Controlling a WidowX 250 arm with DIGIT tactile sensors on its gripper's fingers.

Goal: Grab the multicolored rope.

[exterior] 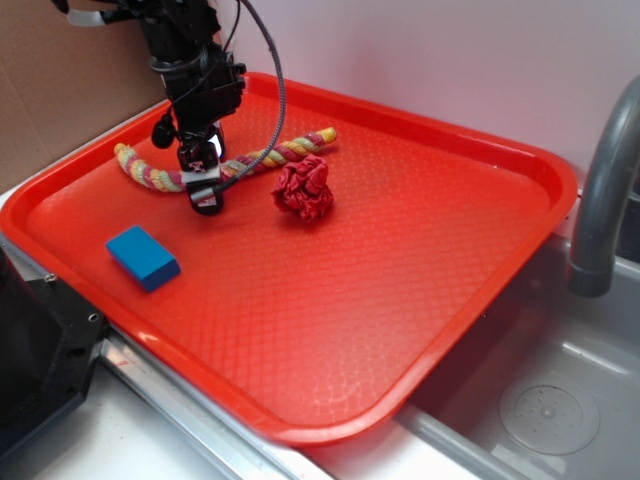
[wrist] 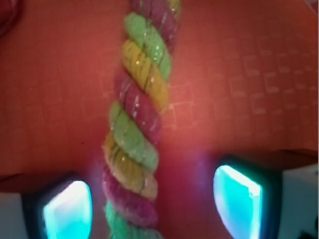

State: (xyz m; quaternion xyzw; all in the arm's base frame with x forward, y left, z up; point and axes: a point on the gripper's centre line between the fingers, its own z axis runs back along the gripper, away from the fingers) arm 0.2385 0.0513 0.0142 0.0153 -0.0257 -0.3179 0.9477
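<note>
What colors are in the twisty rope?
The rope has green, yellow and pinkish-red strands twisted together, seen best in the wrist view.

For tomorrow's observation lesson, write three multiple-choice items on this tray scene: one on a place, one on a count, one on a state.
1. Where is the blue block?
A. On the tray, near its front left edge
B. In the sink
C. On top of the rope

2. How many loose things lie on the tray?
A. One
B. Three
C. Five

3. How is the claw?
A. Shut on the block
B. Shut on nothing
C. Open, one finger on each side of the rope

Answers: 1 A, the block sits at the front left; 2 B, rope, block and red fabric ball; 3 C, the wrist view shows gaps.
</note>
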